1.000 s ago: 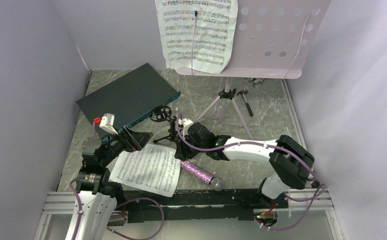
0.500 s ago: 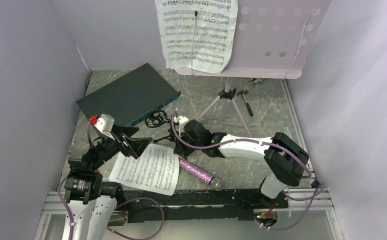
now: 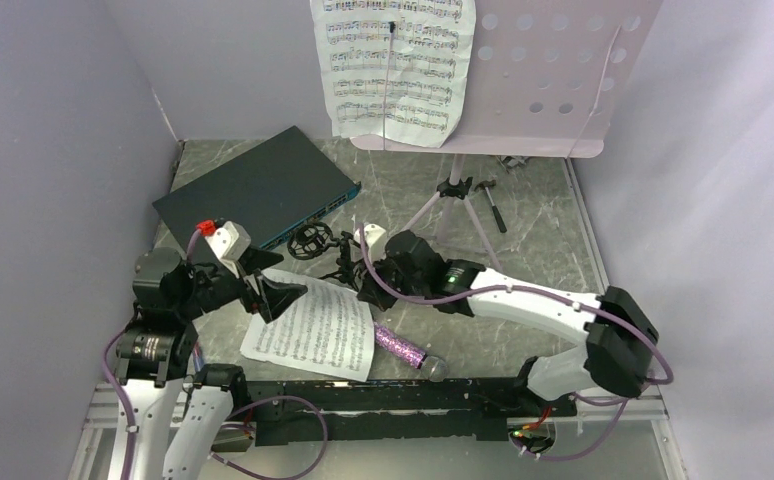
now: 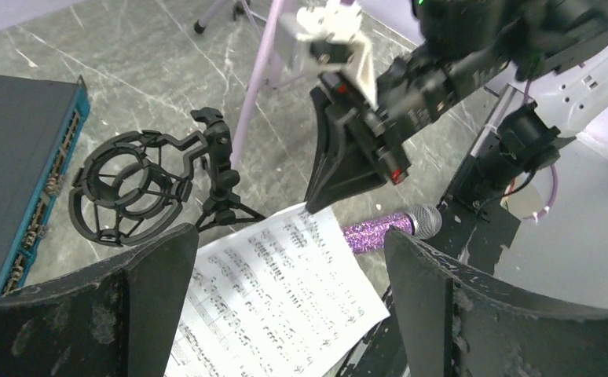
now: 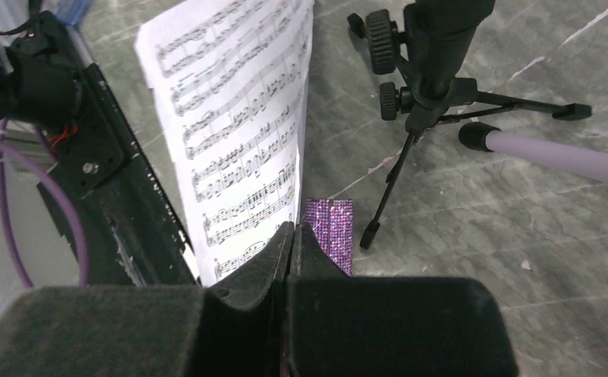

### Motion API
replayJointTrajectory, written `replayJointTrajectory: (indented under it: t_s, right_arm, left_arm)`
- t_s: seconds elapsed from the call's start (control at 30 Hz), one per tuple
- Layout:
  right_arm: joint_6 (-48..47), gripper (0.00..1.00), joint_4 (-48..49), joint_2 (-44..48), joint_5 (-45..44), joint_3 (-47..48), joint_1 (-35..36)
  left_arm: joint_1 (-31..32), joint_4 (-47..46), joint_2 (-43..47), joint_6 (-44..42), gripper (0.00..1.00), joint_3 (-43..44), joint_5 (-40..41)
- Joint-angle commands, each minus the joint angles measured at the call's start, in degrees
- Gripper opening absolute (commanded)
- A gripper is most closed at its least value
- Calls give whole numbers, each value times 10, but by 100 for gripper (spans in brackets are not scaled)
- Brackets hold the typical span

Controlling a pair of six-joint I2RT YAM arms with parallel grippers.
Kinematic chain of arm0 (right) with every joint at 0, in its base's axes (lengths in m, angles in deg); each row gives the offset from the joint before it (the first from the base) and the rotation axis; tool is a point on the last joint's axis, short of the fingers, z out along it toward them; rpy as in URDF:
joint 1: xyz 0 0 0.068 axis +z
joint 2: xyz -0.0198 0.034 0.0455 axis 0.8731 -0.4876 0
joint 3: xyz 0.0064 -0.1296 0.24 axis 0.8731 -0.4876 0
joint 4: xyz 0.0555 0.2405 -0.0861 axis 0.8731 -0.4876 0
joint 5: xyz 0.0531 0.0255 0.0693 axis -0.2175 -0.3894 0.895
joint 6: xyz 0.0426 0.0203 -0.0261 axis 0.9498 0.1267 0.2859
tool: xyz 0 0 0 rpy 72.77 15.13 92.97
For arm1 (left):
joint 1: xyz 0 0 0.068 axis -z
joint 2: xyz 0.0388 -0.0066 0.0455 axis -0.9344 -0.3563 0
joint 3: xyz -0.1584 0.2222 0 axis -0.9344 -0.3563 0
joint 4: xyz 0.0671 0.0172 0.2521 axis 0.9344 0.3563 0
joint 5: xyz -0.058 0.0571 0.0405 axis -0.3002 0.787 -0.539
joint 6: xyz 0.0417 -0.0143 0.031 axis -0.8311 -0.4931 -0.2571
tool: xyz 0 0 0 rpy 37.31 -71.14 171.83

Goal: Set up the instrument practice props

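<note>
Clamps loose sheet-music page (image 5: 238, 133) by its right edge in right gripper (image 5: 291, 236), just beside microphone (image 3: 400, 348). Holds left gripper (image 3: 275, 292) wide apart above it. Faces music stand (image 3: 553, 90) well beyond, right half bare.

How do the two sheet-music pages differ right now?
The stand page hangs upright on the music stand; the loose page lies nearly flat below. No gripper touches the stand page; the loose page's edge is pinched in the shut right gripper. Both are white with printed staves.
</note>
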Motion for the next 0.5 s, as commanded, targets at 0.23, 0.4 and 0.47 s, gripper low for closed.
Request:
replayJointTrajectory:
  t_s: [0.23,0.4,0.47]
  right_arm:
    - [-113,0,-135,103,117,72,1]
    - [-133,0,-182,117,131,107,2]
    - [-137,0,-192,124,129,114,2]
  left_arm:
    - [-3,35,-40,-129,94,35,-117]
    - [-1,26,-76,-135,94,46,-136]
    - [-1,25,-96,-137,94,56,-137]
